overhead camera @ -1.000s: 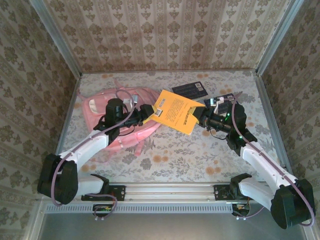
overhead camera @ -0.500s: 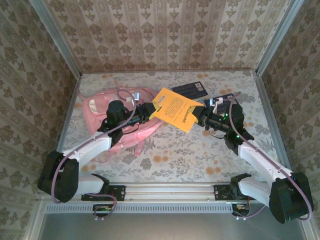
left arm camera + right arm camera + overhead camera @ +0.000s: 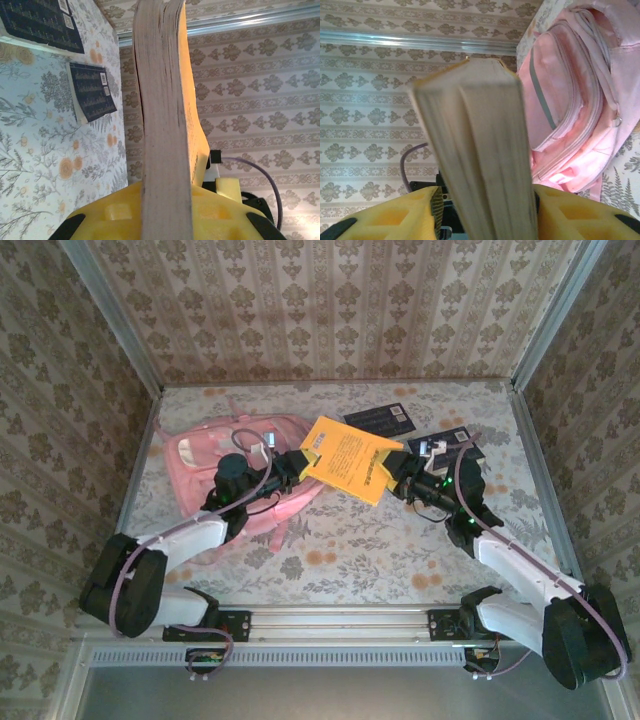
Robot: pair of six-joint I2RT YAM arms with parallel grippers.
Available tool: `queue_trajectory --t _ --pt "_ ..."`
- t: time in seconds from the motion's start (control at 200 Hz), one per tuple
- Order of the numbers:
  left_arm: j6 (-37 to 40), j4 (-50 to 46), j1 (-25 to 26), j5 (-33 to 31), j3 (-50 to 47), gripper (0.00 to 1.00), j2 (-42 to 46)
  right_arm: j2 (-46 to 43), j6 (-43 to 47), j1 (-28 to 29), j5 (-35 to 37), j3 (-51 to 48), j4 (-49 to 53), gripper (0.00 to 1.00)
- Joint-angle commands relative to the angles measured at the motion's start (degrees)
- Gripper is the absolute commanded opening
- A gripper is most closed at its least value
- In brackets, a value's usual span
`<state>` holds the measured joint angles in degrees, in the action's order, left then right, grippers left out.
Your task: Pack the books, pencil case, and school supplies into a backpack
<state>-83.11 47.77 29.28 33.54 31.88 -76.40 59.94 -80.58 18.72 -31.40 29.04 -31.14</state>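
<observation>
The large orange-yellow book point(image 3: 352, 458) hangs above the table between my two grippers, just right of the pink backpack point(image 3: 200, 455). My left gripper point(image 3: 300, 462) is shut on its left edge; in the left wrist view the page edge point(image 3: 162, 125) is pinched tight between the yellow pads point(image 3: 110, 215). My right gripper point(image 3: 400, 478) is at the book's right edge and stands open: the book point(image 3: 480, 150) sits between its pads point(image 3: 385, 215) with a gap on the left side. The backpack point(image 3: 570, 110) lies beyond. The pencil case and school supplies are out of view.
Two dark navy books lie flat at the back right, one point(image 3: 382, 420) further back and one point(image 3: 445, 443) beside the right arm; both also show in the left wrist view point(image 3: 40, 22) point(image 3: 92, 97). Patterned walls close in the table on three sides.
My left gripper has shut on the book's left edge. My right gripper's jaws have opened off the right edge. The book has shifted slightly left and back.
</observation>
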Motion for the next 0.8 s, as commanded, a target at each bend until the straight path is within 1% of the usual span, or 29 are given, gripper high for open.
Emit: queue_trajectory --t 0.0,0.125,0.18,0.25,0.3,0.345,0.395,0.42,0.44,0.515,0.58,0.665,0.74,0.795 --pt "-2.14 8.18 0.07 -3.88 0.06 0.00 -1.24 -1.11 -1.04 2.43 0.37 0.53 -7.33 0.46" --pt "-2.09 8.05 0.51 -3.52 0.20 0.00 -1.60 0.97 -0.68 2.99 0.72 0.72 -8.41 0.41" --pt "-1.92 7.83 0.61 -3.32 0.07 0.00 -1.45 1.40 -0.18 2.99 0.87 1.01 -8.12 0.36" --pt "-1.27 6.96 0.61 -3.09 0.03 0.00 -1.22 0.95 1.56 2.77 1.48 1.60 -5.60 0.23" --pt "-0.16 5.18 0.54 -2.74 0.19 0.00 -0.67 -0.38 3.38 2.42 2.38 2.34 -1.78 0.10" --pt "1.40 2.52 0.44 -2.16 0.69 0.10 0.10 -2.01 5.76 1.70 3.42 3.07 2.67 0.01" --pt "4.20 -2.82 0.19 -2.06 1.26 0.25 1.43 -4.15 8.78 0.80 4.48 4.03 8.05 0.00" --pt "5.94 -6.68 -0.03 -2.10 1.69 0.34 2.39 -5.31 10.42 0.37 5.08 4.49 10.94 0.00" --pt "7.58 -10.28 -0.20 -2.32 2.09 0.39 3.27 -6.19 11.77 -0.06 5.67 4.93 13.42 0.00" --pt "15.14 -24.18 -1.11 -4.78 4.84 0.51 6.69 -8.72 16.20 -1.75 6.88 6.11 20.47 0.00" --pt "23.41 -38.52 -1.88 -7.44 9.80 0.54 8.50 -9.47 18.07 -3.75 6.57 6.48 24.23 0.00" --pt "33.08 -51.00 -2.44 -10.98 17.18 0.56 8.18 -9.58 18.72 -6.05 5.64 5.83 25.58 0.00" --pt "38.23 -58.26 -2.78 -15.22 22.44 0.58 6.37 -9.71 19.67 -7.48 5.60 5.36 26.52 0.00" --pt "38.84 -62.79 -2.73 -19.23 25.91 0.61 4.27 -10.01 21.26 -8.37 6.02 5.46 27.86 0.00"
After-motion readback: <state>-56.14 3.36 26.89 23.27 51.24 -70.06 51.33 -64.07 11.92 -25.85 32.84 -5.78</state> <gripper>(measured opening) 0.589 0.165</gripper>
